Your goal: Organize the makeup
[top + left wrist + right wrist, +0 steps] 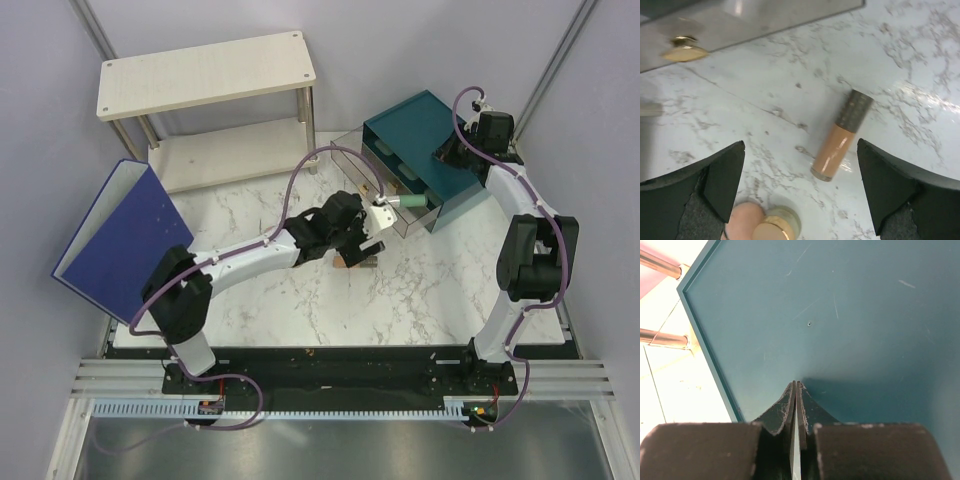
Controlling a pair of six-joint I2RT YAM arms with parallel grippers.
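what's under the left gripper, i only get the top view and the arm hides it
observer: A peach tube with a grey-brown cap lies flat on the marble table, between the open fingers of the left gripper.
operator: anything else close by
observer: A peach-pink compact and a gold-rimmed tin, side by side, both cut off by the frame edge.
operator: is the other arm holding something
observer: No. The right gripper is shut on nothing, tips at the teal box top.

The tube [840,137] lies on the table [920,50] before the drawer box [415,125].
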